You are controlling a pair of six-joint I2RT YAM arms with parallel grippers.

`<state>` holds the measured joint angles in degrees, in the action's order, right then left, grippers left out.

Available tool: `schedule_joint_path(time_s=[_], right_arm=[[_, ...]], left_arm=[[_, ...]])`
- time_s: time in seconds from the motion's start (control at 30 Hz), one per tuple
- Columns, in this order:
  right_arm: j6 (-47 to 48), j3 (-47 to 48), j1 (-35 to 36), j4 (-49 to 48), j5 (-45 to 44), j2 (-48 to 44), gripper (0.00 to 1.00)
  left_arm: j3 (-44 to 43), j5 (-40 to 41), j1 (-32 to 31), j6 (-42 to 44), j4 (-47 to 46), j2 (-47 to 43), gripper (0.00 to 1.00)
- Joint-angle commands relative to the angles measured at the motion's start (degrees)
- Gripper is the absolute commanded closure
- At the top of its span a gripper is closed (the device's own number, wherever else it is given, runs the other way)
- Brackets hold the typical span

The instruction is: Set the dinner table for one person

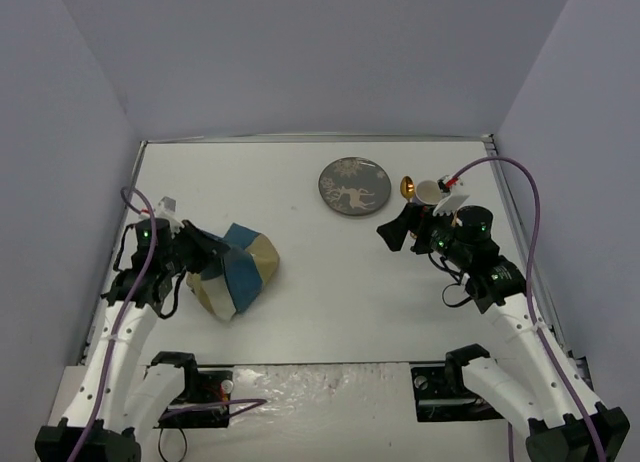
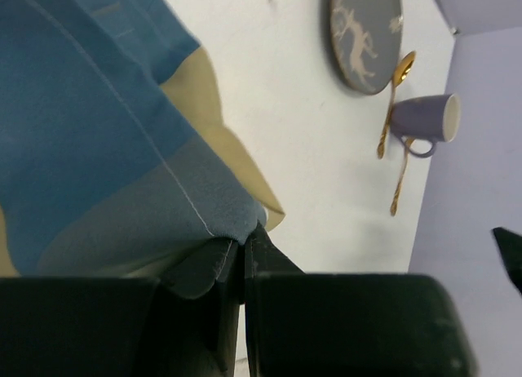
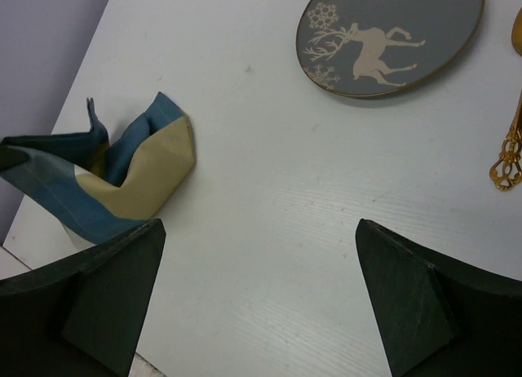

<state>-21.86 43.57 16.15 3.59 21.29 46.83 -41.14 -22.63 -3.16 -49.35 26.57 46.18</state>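
Left arm is held well above the left side of the white dinner table (image 1: 330,302). The left gripper (image 2: 239,255) is pinching a corner of the blue-and-tan checked placemat (image 1: 240,267), fingers clamped tight on the cloth, which is bunching up crumpled. The reindeer plate (image 1: 354,185) is sitting further back, with a gold spoon (image 2: 396,87) and a lavender mug (image 2: 426,118) just beside it. The right gripper (image 3: 259,295) is hovering above the table, fingers spread wide, gripping nothing.
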Motion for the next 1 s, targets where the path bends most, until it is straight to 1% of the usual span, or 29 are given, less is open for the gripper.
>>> schedule_joint_path(time_s=[0.0, 0.03, 0.13, 0.23, 0.27, 0.33, 0.4, 0.47, 0.6, 0.7, 0.8, 0.87, 0.97], right_arm=[[-1.3, 1.6, 0.7, -5.9, 0.3, 2.0, 0.0], [-1.3, 1.8, 0.7, -5.9, 0.0, 2.3, 0.0], [-1.1, 3.5, 0.9, -5.9, -0.8, 3.5, 0.0], [-1.0, 4.9, 1.3, -5.9, -1.2, 4.2, 0.0], [-1.0, 5.3, 1.4, -6.0, -1.4, 4.4, 0.0], [-0.7, 5.7, 1.8, -6.0, -1.9, 4.4, 0.0], [-0.4, 5.7, 2.1, -5.9, -2.2, 4.4, 0.0], [-0.3, 5.3, 2.3, -5.9, -2.5, 4.1, 0.0], [-0.4, 4.0, 3.0, -6.0, -2.6, 4.2, 0.0], [-0.5, 2.6, 3.8, -6.2, -3.4, 4.5, 0.0], [-0.8, 1.3, 5.0, -6.8, -4.4, 5.2, 0.0], [-1.0, 0.8, 6.2, -7.4, -5.2, 6.2, 0.0], [-1.6, -0.1, 9.4, -8.6, -7.5, 8.6, 0.0]], left_arm=[[-13.8, -0.7, 0.0, -2.7, -16.6, 11.0, 1.0], [-16.3, -1.0, -0.2, -2.8, -17.2, 14.3, 1.0], [-30.1, -3.0, -1.1, -2.9, -18.2, 19.0, 1.0], [-38.4, -3.4, -2.9, -2.4, -17.9, 19.1, 1.0], [-39.9, -3.3, -3.6, -1.9, -18.0, 18.2, 1.0], [-40.3, -1.4, -4.8, -0.1, -17.4, 13.9, 1.0], [-38.8, -0.1, -5.7, 1.1, -15.8, 10.9, 1.0], [-32.3, 2.9, -6.9, 2.8, -13.6, 4.8, 1.0], [-17.9, 3.1, -8.6, 1.0, -11.2, -0.8, 1.0], [-0.4, 4.2, -11.9, -3.6, -12.1, -5.4, 1.0], [13.3, 6.6, -13.5, -8.7, -14.4, -11.7, 1.0], [17.2, 8.6, -13.7, -12.3, -12.4, -16.6, 1.0], [19.6, 12.4, -13.8, -15.2, -3.8, -24.1, 0.98]])
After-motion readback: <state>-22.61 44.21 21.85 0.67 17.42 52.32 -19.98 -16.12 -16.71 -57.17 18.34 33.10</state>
